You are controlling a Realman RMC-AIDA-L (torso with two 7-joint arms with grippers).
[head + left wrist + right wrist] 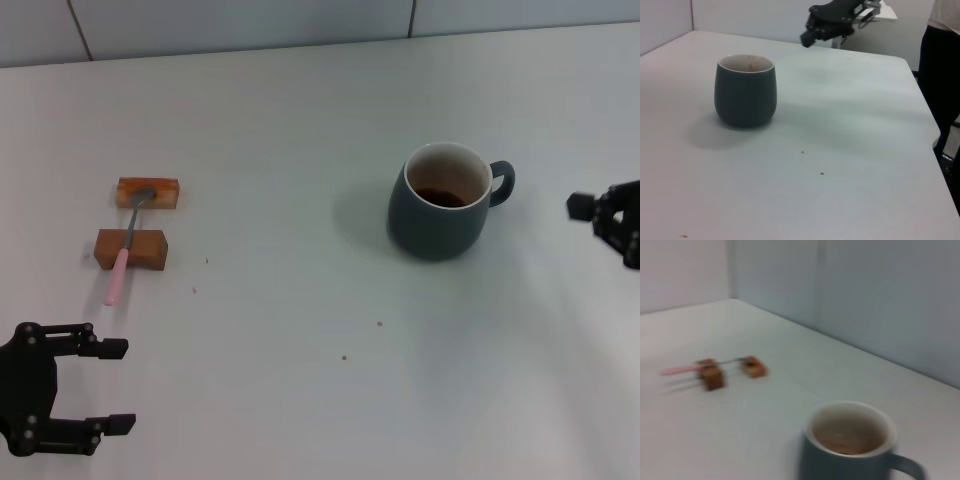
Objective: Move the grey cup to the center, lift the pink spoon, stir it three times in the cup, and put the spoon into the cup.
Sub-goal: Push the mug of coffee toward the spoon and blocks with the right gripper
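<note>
Grey cup and pink spoon untouched, both grippers off to the sides.

The grey cup (445, 203) stands upright right of the table's (300, 380) middle, handle toward the right gripper (610, 215), whose finger state I cannot tell. The pink spoon (128, 243) lies across two wooden blocks (131, 249) at left. The left gripper (115, 385) hovers near the front edge, fingers spread, empty.

grey cup (440, 213) upright, pink spoon (126, 250) bridging blocks

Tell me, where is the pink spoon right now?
In the head view, the pink spoon lies on the table's left side, resting across two wooden blocks, far left of the grey cup.
</note>
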